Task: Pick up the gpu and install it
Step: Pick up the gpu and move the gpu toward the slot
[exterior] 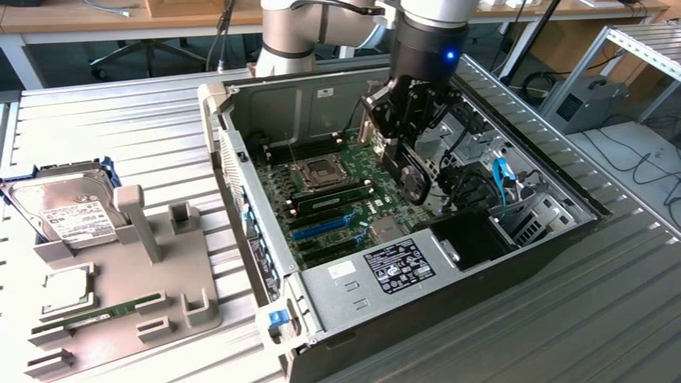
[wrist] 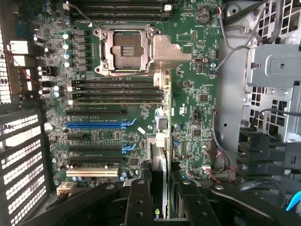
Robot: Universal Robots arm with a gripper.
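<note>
A ribbed metal worktop [exterior: 127,136] carries an open black computer case [exterior: 553,239] lying on its side, its interior facing up. A Universal Robots arm [exterior: 426,40] reaches down into the case from above. The green motherboard [exterior: 340,199] [wrist: 197,84] covers the case floor. Well apart from the case, at the exterior view's left, a grey holder [exterior: 159,239] stands on the worktop. A silver hard drive [exterior: 69,211] with a white label sits propped in the holder, a square processor chip [exterior: 66,289] lies below it, and a narrow green RAM stick [exterior: 101,313] lies in a groove near the holder's front edge. Inside the case, the end effector [exterior: 403,148] [wrist: 159,193] is closed on the gpu [exterior: 413,177] [wrist: 159,162], gripping the flat black card by its upper part. The card hangs on edge over the motherboard. It is just beside the CPU socket [exterior: 319,171] [wrist: 124,49], on the exterior view's right of it, and between the socket and the drive bays with their cables. In the wrist view the dark fingers [wrist: 140,200] flank the card, which shows edge-on as a thin strip running crosswise to the long expansion slots. The blue slot [wrist: 96,125] [exterior: 324,226] among them is unoccupied. Whether the card's lower edge touches the board cannot be told.
</note>
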